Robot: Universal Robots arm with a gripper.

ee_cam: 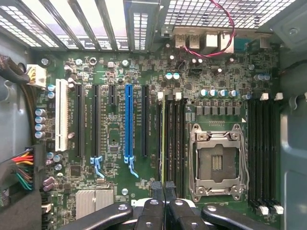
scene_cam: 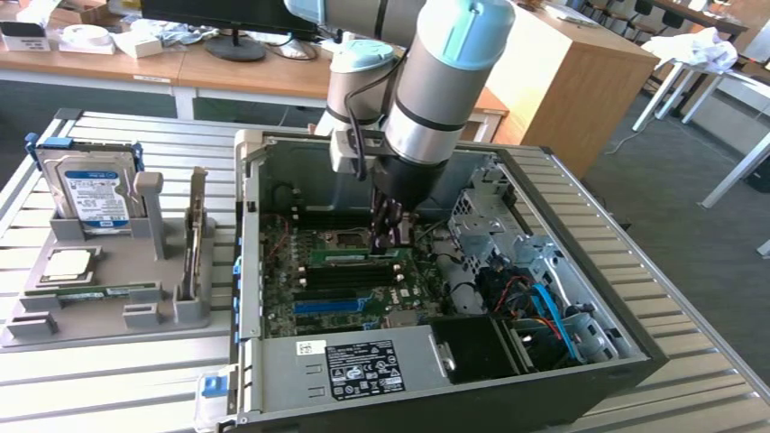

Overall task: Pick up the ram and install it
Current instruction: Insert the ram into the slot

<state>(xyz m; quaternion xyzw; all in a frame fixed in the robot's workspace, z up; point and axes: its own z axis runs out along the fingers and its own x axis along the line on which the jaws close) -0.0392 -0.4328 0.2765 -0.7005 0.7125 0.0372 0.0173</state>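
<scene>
A slatted metal table (scene_cam: 108,379), set among wooden desks, is carrying an open computer case (scene_cam: 247,225) laid on its side, so the motherboard (ee_cam: 115,129) is facing up toward the arm. Down inside, the gripper (ee_cam: 164,189) is standing with its fingers (ee_cam: 156,194) drawn together, tips meeting over the near end of the ram (ee_cam: 163,139). Whether they are pinching its thin top edge or only bearing down on it, I cannot tell. The ram is sitting edge-up in a memory slot just beside the processor socket (ee_cam: 216,163), seemingly aligned for seating. In the exterior view the gripper (scene_cam: 388,240) is reaching straight down onto the ram (scene_cam: 355,255). On the exterior view's left, a grey holder (scene_cam: 108,320) is propping the hard drive (scene_cam: 90,189) upright and cradling the processor chip (scene_cam: 67,264) flat, well apart from the case.
</scene>
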